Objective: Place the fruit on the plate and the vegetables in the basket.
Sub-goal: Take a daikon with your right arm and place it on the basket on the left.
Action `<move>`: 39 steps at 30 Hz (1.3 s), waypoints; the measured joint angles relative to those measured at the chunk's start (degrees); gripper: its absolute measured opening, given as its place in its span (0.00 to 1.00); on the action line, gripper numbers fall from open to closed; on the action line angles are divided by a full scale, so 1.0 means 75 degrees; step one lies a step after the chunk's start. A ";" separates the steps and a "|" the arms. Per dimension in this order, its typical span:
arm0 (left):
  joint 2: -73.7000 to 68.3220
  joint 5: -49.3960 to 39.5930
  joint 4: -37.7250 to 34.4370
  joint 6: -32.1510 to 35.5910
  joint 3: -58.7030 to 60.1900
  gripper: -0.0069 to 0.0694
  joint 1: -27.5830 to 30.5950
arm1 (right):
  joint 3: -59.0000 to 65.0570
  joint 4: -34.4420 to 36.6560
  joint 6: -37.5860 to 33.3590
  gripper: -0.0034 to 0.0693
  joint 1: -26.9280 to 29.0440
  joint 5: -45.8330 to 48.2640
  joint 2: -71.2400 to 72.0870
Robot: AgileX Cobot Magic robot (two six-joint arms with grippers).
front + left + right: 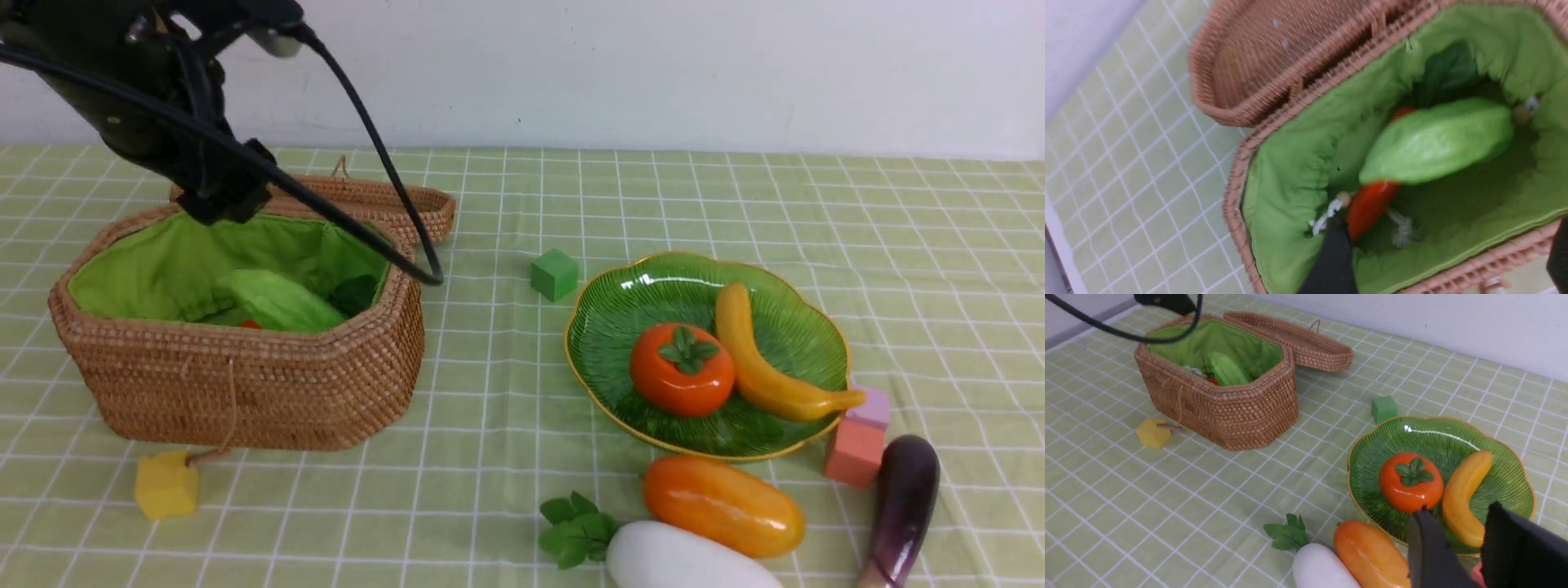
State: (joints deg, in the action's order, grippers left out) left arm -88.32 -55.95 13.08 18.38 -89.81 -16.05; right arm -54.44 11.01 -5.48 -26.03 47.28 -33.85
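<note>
At six o'clock, the white radish (690, 559) lies against the mango (723, 506); a careless grasp could roll either. The right gripper (1461, 539) stands partly spread, empty. Beyond, toward ten o'clock, the left gripper (224, 204) is spread above the basket (245, 384); dipping, it could snag the gourd (1437, 141) inside.

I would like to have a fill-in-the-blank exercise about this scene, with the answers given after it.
1. The green plate holds a banana and a ____.
2. Inside the basket, the light green gourd lies across the red ____.
3. The white radish lies on the table right beside the orange-yellow ____.
4. The dark purple vegetable at the robot's far right is the ____.

Missing words: persimmon; pepper; mango; eggplant.
</note>
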 joint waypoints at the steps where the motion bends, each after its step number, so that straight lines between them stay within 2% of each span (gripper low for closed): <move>1: 0.0238 -0.0084 -0.0085 -0.0214 0.0000 0.82 -0.0068 | -0.0054 0.0000 0.0000 0.32 0.0000 0.0102 -0.0120; 2: 0.0385 -0.0163 -0.0131 -0.0401 0.0000 0.78 -0.0131 | -0.0103 0.0000 0.0000 0.31 0.0000 0.0195 -0.0209; 6: 0.1467 -0.1022 -0.0412 -0.2025 0.0000 0.34 -0.0649 | -0.0527 0.0000 -0.0023 0.28 0.0000 0.0693 -0.1042; 7: 0.1510 -0.1127 -0.0427 -0.2083 0.0000 0.31 -0.0668 | -0.0527 0.0000 -0.0023 0.28 0.0000 0.0705 -0.1082; 8: 0.1813 -0.1491 -0.0568 -0.2385 0.0033 0.17 -0.0776 | -0.0626 0.0000 -0.0023 0.27 0.0000 0.0782 -0.1364; 10: 0.2285 -0.1792 -0.0879 -0.2588 0.0263 0.07 -0.0866 | -0.0691 0.0011 -0.0023 0.27 0.0000 0.0856 -0.1755; 14: 0.3464 -0.1521 -0.1835 -0.2537 0.1734 0.07 -0.0933 | -0.0702 0.0061 -0.0031 0.27 -0.0007 0.0992 -0.2517; 20: 0.5928 0.0540 -0.3556 -0.1188 0.5211 0.07 -0.0941 | -0.0702 0.0697 -0.0611 0.27 -0.0096 0.1225 -0.3693; 24: 0.7385 0.1765 -0.4497 -0.0402 0.6961 0.07 -0.0941 | -0.0709 0.0865 -0.1270 0.27 -0.0811 0.1320 -0.4563; 27: 0.8006 0.2258 -0.4847 -0.0059 0.7449 0.07 -0.0941 | -0.0716 0.0560 -0.1734 0.29 -0.1333 0.1383 -0.5186; 29: 0.8344 0.2471 -0.4980 0.0107 0.7555 0.07 -0.0941 | -0.0716 0.0289 -0.2022 0.34 -0.1600 0.1421 -0.5695; 32: 0.8582 0.2706 -0.5058 0.0187 0.7556 0.07 -0.0941 | -0.0716 0.0006 -0.2171 0.50 -0.1743 0.1312 -0.6554; 33: 0.8591 0.2706 -0.5058 0.0187 0.7556 0.07 -0.0941 | -0.0716 -0.0009 -0.2179 0.51 -0.1743 0.1294 -0.6654; 36: 0.8606 0.2725 -0.5076 0.0195 0.7556 0.07 -0.0941 | -0.0724 -0.0447 -0.2193 0.73 -0.1743 0.0992 -0.7406; 39: 0.8606 0.2725 -0.5079 0.0210 0.7556 0.07 -0.0941 | -0.0730 -0.0840 -0.2195 0.88 -0.1743 0.0769 -0.7918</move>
State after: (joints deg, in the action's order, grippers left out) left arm -23.78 -35.51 -25.01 19.96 -33.14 -23.10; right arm -59.92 4.71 -21.95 -39.10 53.05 -93.24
